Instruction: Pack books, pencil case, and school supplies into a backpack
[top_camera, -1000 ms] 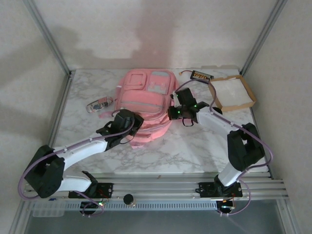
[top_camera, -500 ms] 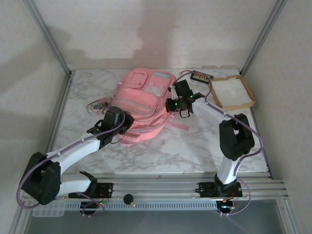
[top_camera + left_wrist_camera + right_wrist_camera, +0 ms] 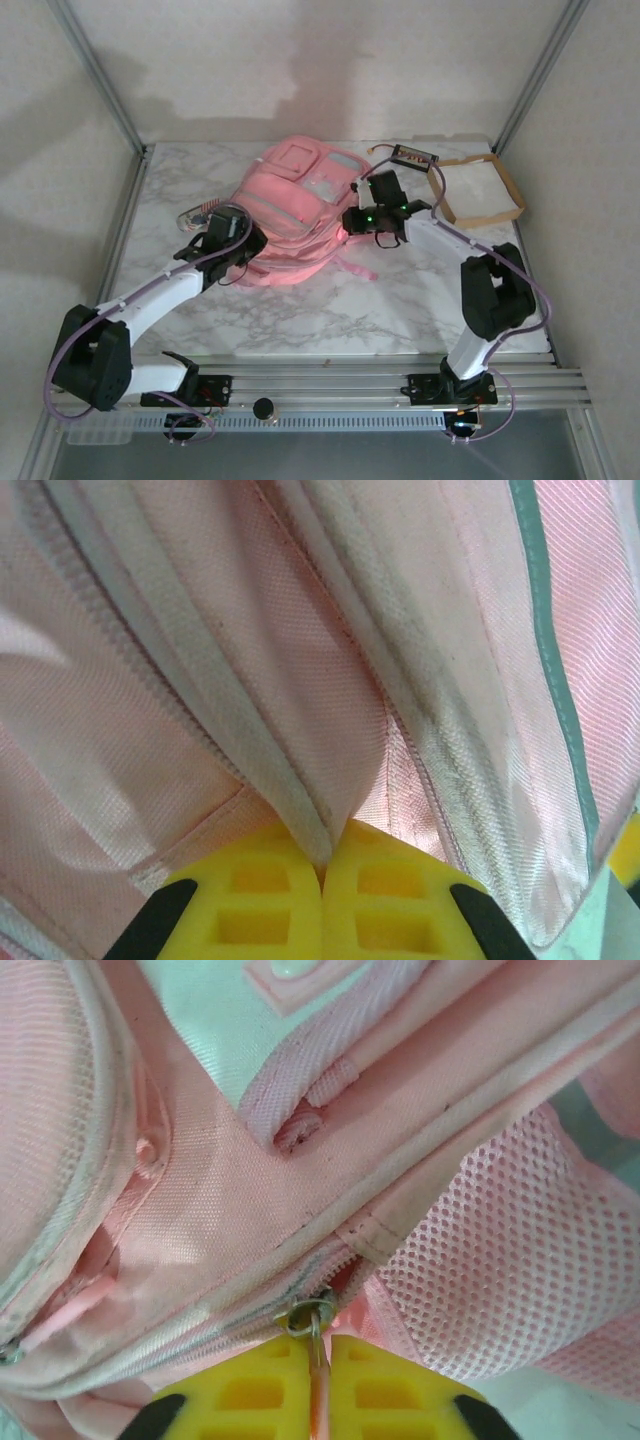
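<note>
The pink backpack [image 3: 300, 205] lies flat mid-table, turned at an angle. My left gripper [image 3: 245, 242] is at its near-left edge. In the left wrist view this gripper [image 3: 322, 852] is shut on a fold of the backpack's pink fabric [image 3: 300, 710] beside a zip seam. My right gripper [image 3: 356, 220] is at the bag's right side. In the right wrist view it [image 3: 320, 1365] is shut on the zipper pull [image 3: 318, 1380], just below the metal slider [image 3: 312, 1312]. A dark battery pack [image 3: 414, 156] with orange marks lies at the back right. A small patterned pencil case [image 3: 197, 213] lies left of the bag.
A brown tray with white inside [image 3: 505, 185] stands at the back right, next to the dark battery pack. Metal frame posts [image 3: 100, 80] rise at the back corners. A loose pink strap [image 3: 360, 268] trails from the bag toward the front.
The backpack has turned and slid toward the back left. My left gripper moved left and back with the fabric. My right gripper moved back with the zipper pull.
</note>
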